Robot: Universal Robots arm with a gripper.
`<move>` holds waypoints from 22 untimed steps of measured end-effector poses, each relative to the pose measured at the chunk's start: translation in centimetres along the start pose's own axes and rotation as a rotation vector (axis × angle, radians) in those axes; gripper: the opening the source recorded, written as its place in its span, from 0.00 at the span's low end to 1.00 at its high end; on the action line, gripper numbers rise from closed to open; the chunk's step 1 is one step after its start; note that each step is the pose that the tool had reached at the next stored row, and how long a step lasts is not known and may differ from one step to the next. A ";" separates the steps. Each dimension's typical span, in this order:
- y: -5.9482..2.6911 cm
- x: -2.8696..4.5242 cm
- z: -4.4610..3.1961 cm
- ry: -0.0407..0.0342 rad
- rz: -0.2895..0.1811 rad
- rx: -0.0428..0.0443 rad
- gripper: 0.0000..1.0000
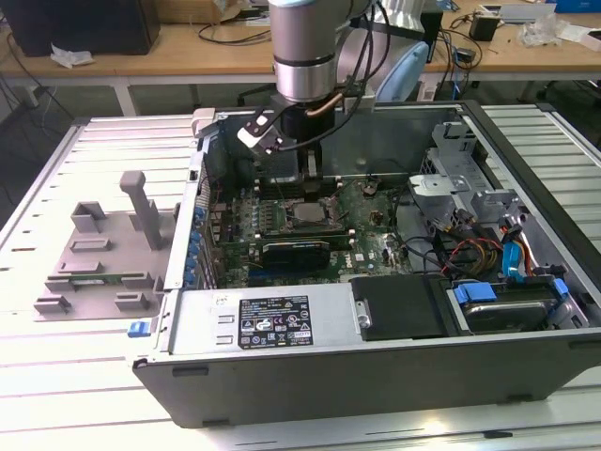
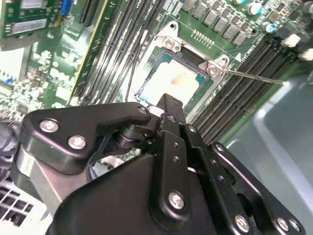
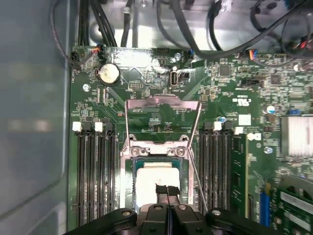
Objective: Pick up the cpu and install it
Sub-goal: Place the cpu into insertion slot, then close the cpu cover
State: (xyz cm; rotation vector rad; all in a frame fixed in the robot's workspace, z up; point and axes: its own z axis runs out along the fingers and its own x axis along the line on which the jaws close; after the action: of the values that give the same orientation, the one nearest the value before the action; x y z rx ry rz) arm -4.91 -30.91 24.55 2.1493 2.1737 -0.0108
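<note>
Silver-grey metal marked the top of the cpu (image 3: pixel 149 183), which was seen lying flat inside the open socket frame (image 3: pixel 128 161) near the middle of the green motherboard (image 3: pixel 146 93). The frame's metal load plate (image 3: pixel 162 105) was swung back, away from the chip. A thin retaining lever (image 2: pixel 254 77) was raised at a slant beside the socket. Rows of black memory slots (image 3: pixel 95 171) flanked the socket on both sides.

The pincer (image 3: pixel 167 190) was positioned directly over the cpu. Its two black fingertips were pressed together, with only a thin seam between them, and nothing was seen gripped. Whether the tips touched the chip's top could not be told. In the second wrist view the pincer (image 2: pixel 168 105) was seen above one edge of the cpu (image 2: pixel 173 83).

In the exterior view the arm was lowered into the open computer case (image 1: pixel 376 376), with the pincer (image 1: pixel 310 178) just above the cpu (image 1: pixel 310 214). The case was laid on its side on the white slatted worktop (image 1: pixel 75 395). A grey plastic fixture (image 1: pixel 103 254) with upright posts was set just beside the case, toward the worktop's edge at the exterior view's left.
</note>
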 end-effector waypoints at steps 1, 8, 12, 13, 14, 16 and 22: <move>0.08 -0.07 -1.34 -0.0034 0.000 0.0000 0.11; 0.14 -0.13 -2.48 -0.0105 0.000 0.0000 0.11; 0.14 -0.13 -2.56 -0.0121 0.000 0.0002 0.11; 0.14 -0.13 -2.59 -0.0128 0.000 0.0001 0.11; 0.15 -0.14 -2.63 -0.0136 0.000 0.0001 0.11; 0.15 -0.14 -2.72 -0.0156 0.000 0.0002 0.11; 0.16 -0.15 -2.86 -0.0185 0.000 0.0002 0.11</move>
State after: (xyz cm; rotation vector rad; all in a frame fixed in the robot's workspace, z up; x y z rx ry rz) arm -4.91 -30.88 27.42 2.1402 2.1642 -0.0308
